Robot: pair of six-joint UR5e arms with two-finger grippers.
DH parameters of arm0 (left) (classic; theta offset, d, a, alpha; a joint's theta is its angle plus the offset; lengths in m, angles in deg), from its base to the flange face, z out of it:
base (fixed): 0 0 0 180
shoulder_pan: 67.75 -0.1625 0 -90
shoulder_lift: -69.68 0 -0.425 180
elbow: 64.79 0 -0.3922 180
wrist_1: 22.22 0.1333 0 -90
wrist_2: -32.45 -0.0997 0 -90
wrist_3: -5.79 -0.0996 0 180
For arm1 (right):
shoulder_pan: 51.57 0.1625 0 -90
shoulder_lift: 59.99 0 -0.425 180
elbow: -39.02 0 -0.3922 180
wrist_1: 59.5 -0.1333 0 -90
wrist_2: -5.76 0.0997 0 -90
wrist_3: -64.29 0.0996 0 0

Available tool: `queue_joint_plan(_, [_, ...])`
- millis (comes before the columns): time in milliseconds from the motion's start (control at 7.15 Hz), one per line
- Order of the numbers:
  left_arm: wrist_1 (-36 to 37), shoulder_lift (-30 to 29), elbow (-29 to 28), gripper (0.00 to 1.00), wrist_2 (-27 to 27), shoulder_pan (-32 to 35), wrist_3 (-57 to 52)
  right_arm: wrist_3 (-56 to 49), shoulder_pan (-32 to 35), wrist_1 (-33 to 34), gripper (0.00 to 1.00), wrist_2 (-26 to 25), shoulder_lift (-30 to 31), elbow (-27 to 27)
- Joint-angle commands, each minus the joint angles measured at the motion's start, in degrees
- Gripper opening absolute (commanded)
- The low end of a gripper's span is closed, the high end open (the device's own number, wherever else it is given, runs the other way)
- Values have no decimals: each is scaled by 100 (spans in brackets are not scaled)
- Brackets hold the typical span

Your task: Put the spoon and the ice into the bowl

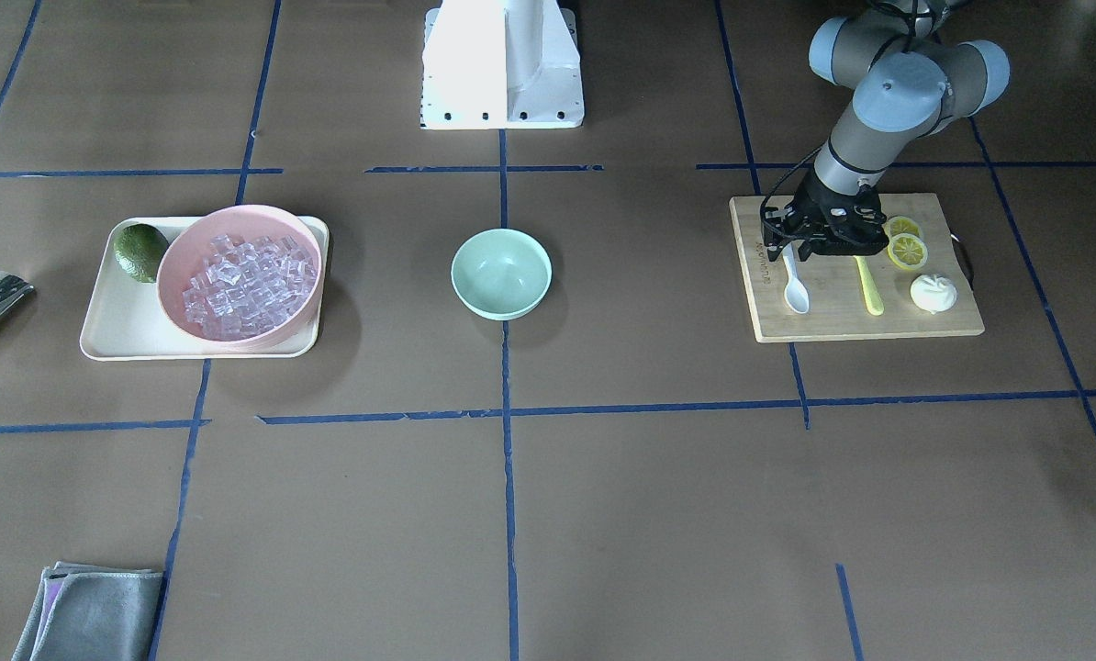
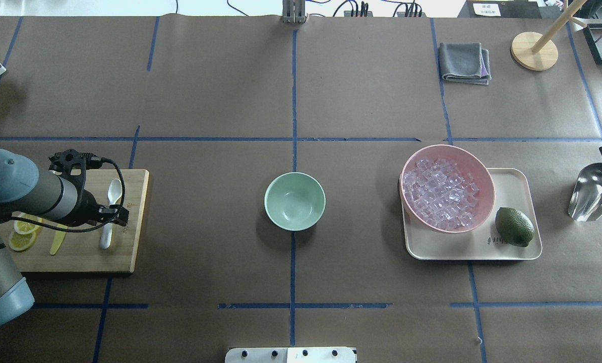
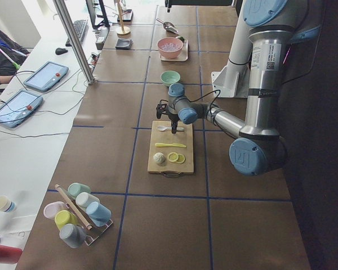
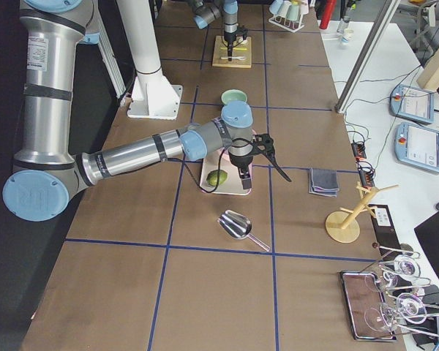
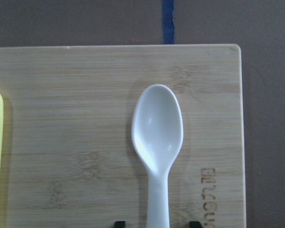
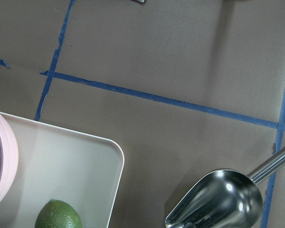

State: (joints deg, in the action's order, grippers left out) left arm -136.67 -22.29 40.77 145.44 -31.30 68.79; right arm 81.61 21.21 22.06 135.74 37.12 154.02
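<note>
- Closest in, on the robot's left side, the left gripper (image 5: 157, 223) hung low over the wooden board (image 2: 79, 252). Its two fingers stood apart, one tip on each side of the spoon's handle, with nothing gripped.
- The spoon (image 5: 157, 142) lay flat on the board, hollow side up. Its long axis ran straight out from the fingers, with the handle between them and the oval end beyond.
- We judged that a plain squeeze across the narrow handle would take it, with no turn of the wrist needed.
- The yellow knife (image 2: 57, 244) lay alongside, apart from the fingers.
- Farther along, the green bowl (image 2: 295, 201) stood empty at mid-table, well apart from the board.
- Beyond it, the ice (image 2: 442, 194) sat heaped in the pink bowl (image 2: 487, 196) on a tray (image 2: 513, 181).
- Farthest off, the right gripper (image 4: 244, 179) hung by the tray's end near the metal scoop (image 2: 596, 191). Its fingers stood wide open.
</note>
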Motion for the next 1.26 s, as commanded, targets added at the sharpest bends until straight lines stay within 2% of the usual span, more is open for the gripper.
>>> queue_joint_plan(0, [2, 56, 69, 2, -5, 11, 2, 8, 0, -9, 100, 1, 0, 13])
queue_joint_plan(559, [150, -171, 359, 0, 4, 81, 72, 34, 0, -9, 100, 10, 44, 13])
queue_joint_plan(699, [612, -607, 438, 0, -14, 99, 81, 34, 0, -17, 100, 10, 53, 13])
queue_joint_plan(979, [1841, -2063, 430, 0, -180, 29, 72, 43, 0, -18, 100, 10, 53, 4])
queue_joint_plan(1119, [2100, -2680, 335, 0, -233, -67, 11, 43, 0, -18, 100, 1, 44, 4])
